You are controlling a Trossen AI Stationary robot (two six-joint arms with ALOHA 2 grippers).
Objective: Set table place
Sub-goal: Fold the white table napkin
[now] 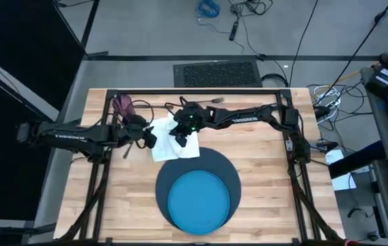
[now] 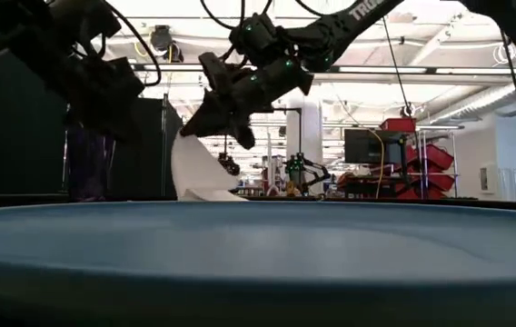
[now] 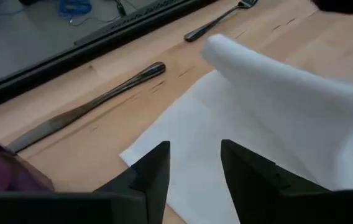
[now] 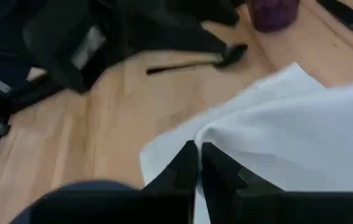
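High view: blue plate [image 1: 198, 202] sits on dark mat [image 1: 229, 171]. Right claw [image 4: 195, 163] pinches napkin [image 1: 173, 145]; left claw [image 3: 195, 163] parted.

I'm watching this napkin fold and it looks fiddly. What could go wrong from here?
The right gripper is pinched on a raised fold of the white napkin; that thin grip could slip and the fold flop back. The left gripper sits open over the napkin's other edge, so the two arms are close and might bump. Dragging the napkin could also nudge the knife lying beside it.
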